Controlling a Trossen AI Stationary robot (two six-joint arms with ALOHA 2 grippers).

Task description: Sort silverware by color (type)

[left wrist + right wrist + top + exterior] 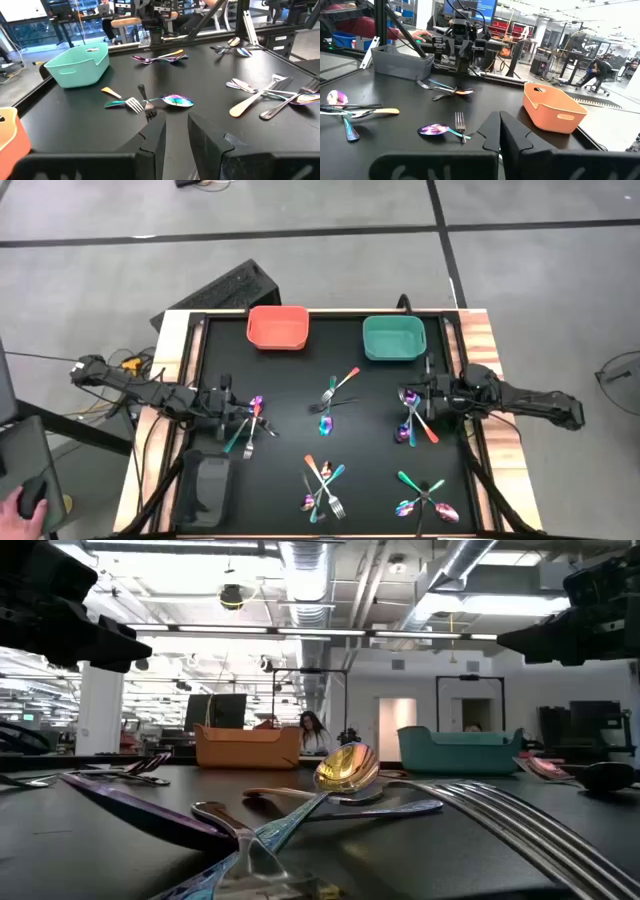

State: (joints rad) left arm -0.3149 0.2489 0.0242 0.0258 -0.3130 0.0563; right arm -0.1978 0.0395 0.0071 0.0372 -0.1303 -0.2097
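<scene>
We judge the sorting barely begun. In the high view the orange bin (277, 328) and the teal bin (394, 338) at the far edge of the table (290, 380) look empty, and the dark bin (205, 486) at the near left corner shows nothing we can make out, though its dark inside is hard to read.

All the silverware lies loose on the table in five small heaps: one at the left (248, 424), one in the middle (333, 398), one at the right (416, 420), and two along the near edge (322, 485) (425, 498). Each heap mixes colours, silver pieces crossing teal-handled and purple-rainbow ones, so every piece appears left to be moved.

The left gripper (222, 406) hovers just beside the left heap with its fingers a narrow gap apart, holding nothing. The right gripper (412, 395) hangs at the right heap, fingers together and empty as far as we see.
</scene>
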